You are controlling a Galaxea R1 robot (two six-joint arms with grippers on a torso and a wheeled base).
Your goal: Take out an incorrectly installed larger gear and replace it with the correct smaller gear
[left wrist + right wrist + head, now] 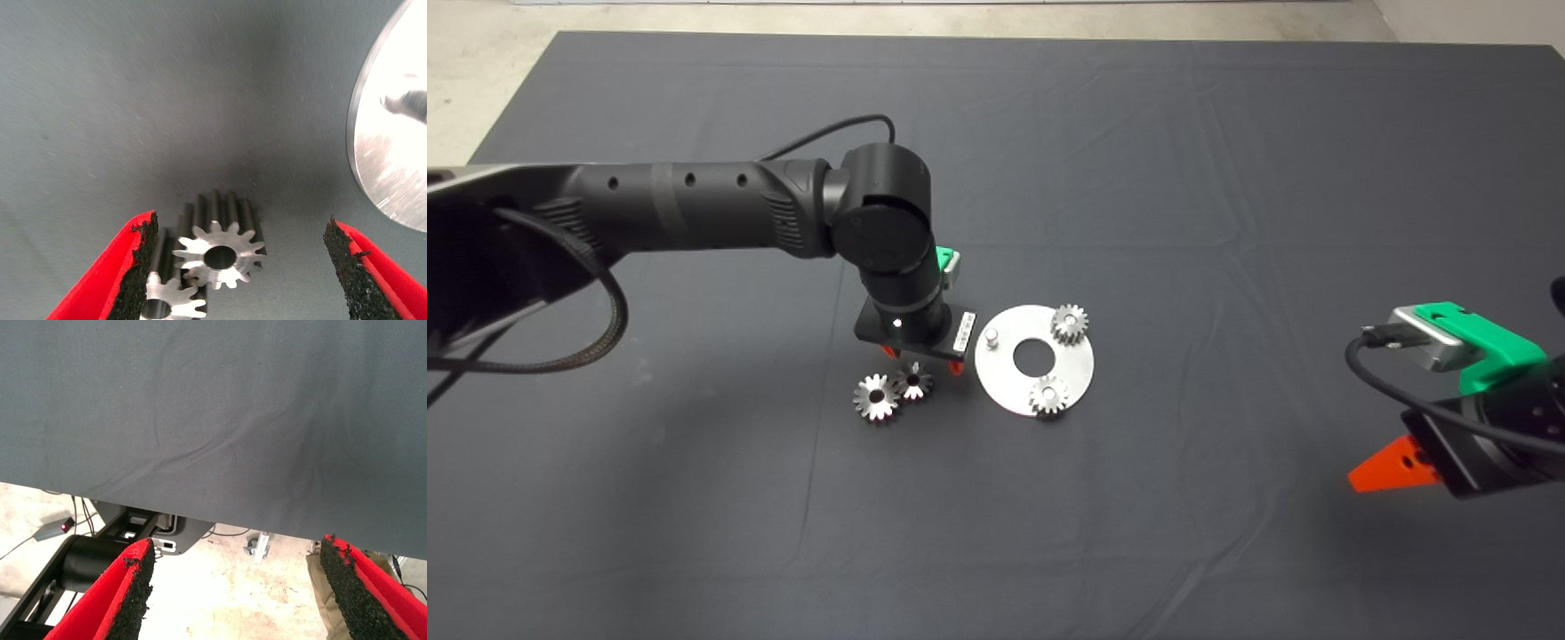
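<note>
The left gripper (919, 358) hangs released over the mat (1227, 178), fingers (137, 267) spread around the smaller gear (220, 253), not touching it. The larger gear (876, 397) lies touching that gear's left side. Just right lies a steel disc (1005, 382) carrying two small gears and a bare peg (991, 336). The right gripper (1392, 467) waits released at the near right edge.

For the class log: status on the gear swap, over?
Left gripper open, over the smaller gear on the mat. Larger gear touching it, crowding the grasp. One peg bare. Right gripper open, parked lower right.
</note>
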